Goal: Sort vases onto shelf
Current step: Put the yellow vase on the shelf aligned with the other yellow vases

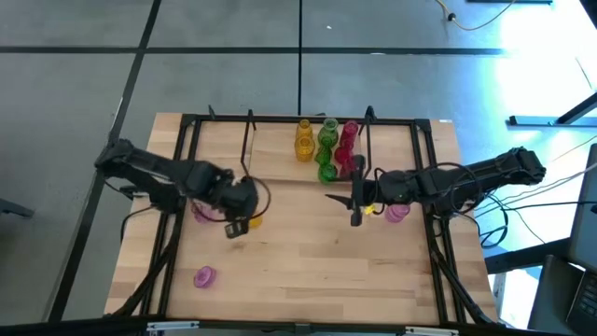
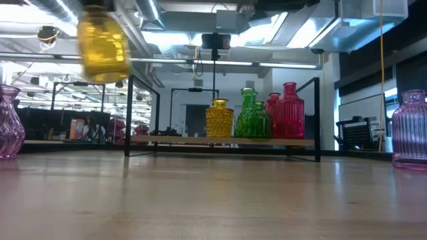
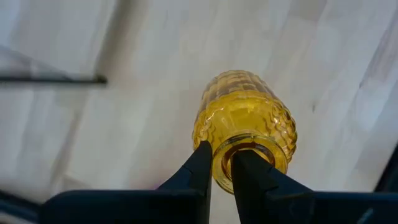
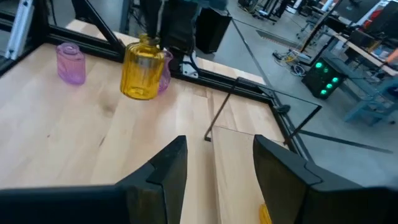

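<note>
Left pincer (image 3: 222,163) grips yellow vase (image 3: 246,123) aloft by its rim; no legible writing.

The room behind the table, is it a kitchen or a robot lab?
Probably a robot lab or workshop, not a kitchen. Bare pipes and ducts run across the ceiling, a grey concrete floor surrounds the table, and a machine with green lights stands nearby with loose cables.
</note>
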Controlling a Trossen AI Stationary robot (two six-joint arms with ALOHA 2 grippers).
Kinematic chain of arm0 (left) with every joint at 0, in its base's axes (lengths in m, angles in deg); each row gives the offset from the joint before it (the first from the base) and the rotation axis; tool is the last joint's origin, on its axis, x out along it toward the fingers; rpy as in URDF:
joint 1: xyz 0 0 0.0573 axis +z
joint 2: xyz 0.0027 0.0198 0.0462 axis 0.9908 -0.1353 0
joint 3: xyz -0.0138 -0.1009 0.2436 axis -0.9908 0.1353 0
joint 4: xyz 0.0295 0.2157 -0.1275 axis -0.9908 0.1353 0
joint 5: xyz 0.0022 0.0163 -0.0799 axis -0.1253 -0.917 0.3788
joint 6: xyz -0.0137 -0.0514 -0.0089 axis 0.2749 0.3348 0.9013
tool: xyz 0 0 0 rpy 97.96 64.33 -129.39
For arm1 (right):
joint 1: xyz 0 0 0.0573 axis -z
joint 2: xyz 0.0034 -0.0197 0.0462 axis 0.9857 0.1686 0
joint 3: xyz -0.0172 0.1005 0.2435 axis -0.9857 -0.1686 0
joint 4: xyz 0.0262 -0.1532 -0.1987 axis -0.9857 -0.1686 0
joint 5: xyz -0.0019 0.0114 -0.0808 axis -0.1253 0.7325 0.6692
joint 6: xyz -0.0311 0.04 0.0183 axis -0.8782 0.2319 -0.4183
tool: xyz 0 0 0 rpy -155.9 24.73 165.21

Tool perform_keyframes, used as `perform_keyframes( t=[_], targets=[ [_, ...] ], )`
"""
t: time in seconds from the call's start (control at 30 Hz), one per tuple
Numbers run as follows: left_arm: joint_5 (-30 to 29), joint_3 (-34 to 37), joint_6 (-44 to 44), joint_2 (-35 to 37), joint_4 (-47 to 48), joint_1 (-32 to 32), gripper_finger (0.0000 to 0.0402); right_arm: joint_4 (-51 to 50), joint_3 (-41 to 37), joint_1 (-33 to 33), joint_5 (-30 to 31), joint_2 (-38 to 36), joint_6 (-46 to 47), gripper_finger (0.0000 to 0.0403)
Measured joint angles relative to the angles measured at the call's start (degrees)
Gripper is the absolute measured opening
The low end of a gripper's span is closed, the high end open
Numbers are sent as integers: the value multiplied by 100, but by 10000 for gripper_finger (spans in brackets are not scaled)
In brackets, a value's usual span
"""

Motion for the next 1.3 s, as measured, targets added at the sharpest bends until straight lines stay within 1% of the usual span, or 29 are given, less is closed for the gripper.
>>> perform_keyframes(
  t=[0.17,0.33,0.47,0.57,0.67,0.77,0.97,1.13,1.3],
  targets=[
    [-173,-745,-1150,-519,-5,598,35,-186,0,-238,415,0,12,166],
    [-280,-1484,-1950,-1059,-4,1140,35,-323,0,-284,611,0,90,166],
    [-293,-2000,-2360,-1473,55,1548,35,-562,0,-263,804,0,325,166],
    [-395,-2376,-2627,-1820,279,1804,35,-706,0,-263,1022,0,458,166],
    [-503,-2766,-2799,-2171,582,1993,35,-951,1,-263,1175,0,596,166],
    [-582,-3064,-3001,-2474,640,2121,35,-1125,2,-263,1319,0,734,166],
    [-627,-3445,-3315,-2956,608,2298,35,-1529,2,-263,1423,0,1055,166],
    [-717,-3462,-3520,-3200,440,2450,35,-1921,2,-263,1378,0,1297,166],
    [-708,-3463,-3647,-3370,245,2595,35,-1937,2,-263,1378,0,1362,166]
  ],
)
